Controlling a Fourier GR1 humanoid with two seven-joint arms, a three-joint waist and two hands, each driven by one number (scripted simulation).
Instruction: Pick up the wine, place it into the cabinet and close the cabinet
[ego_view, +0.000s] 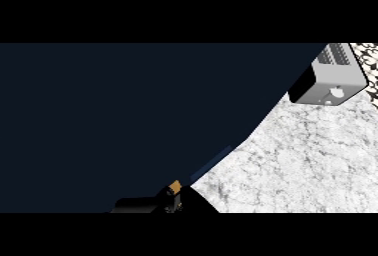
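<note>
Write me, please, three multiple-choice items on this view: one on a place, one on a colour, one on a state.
1. Where does the toaster stand?
A) top right
B) bottom left
C) centre

2. What colour is the big panel that fills the left of the view?
A) red
B) dark navy
C) white

3. Can the wine be seen?
A) yes, standing upright
B) yes, lying on its side
C) no, it shows nowhere

Answers:
1 A: the toaster sits in the top right corner, on the white counter.
2 B: the panel is dark navy all over.
3 C: no bottle shows on the visible counter, and the panel blocks the rest of the view.
</note>
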